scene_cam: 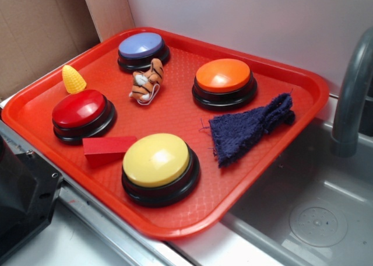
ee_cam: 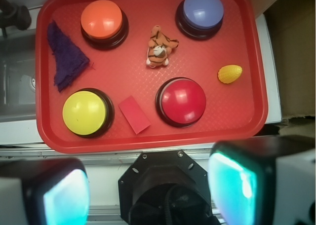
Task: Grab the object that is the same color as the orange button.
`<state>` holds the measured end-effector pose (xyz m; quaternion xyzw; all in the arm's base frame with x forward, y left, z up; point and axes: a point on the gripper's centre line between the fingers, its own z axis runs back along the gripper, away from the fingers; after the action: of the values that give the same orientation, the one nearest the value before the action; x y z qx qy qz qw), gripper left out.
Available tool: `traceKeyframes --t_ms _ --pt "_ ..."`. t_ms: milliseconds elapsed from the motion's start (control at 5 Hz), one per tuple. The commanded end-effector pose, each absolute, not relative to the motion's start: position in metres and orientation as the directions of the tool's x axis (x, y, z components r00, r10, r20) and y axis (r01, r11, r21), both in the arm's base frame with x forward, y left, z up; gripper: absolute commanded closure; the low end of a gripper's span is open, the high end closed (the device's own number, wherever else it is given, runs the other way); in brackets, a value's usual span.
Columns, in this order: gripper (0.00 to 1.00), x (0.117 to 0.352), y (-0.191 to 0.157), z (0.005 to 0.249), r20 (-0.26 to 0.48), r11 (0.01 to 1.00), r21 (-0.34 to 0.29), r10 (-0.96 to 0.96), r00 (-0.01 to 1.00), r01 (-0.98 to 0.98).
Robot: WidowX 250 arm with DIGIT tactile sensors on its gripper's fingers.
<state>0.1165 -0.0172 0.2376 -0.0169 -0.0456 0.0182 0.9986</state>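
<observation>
now the tiger [ee_cam: 159, 48] lies lengthwise between orange button [ee_cam: 101, 19] and purple button [ee_cam: 203, 10] — head toward the red button [ee_cam: 183, 99]; gripper [ee_cam: 148, 188] spread wide, empty, fingertips cropped.

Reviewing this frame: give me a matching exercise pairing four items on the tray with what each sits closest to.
Items:
1. plush tiger
2. corn toy
3. red wedge block
4. blue cloth

Places:
A. beside the orange button, toward the sink
B. between the red button and the yellow button
C. just in front of the blue button
D. behind the red button, near the tray's edge

Pairs: 1-C, 2-D, 3-B, 4-A
</observation>
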Motion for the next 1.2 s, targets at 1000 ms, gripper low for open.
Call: traceKeyframes --t_ms 1000 --pt "0.00 0.245 0.013 0.093 0.110 0.992 0.095 0.070 0.991 -0.081"
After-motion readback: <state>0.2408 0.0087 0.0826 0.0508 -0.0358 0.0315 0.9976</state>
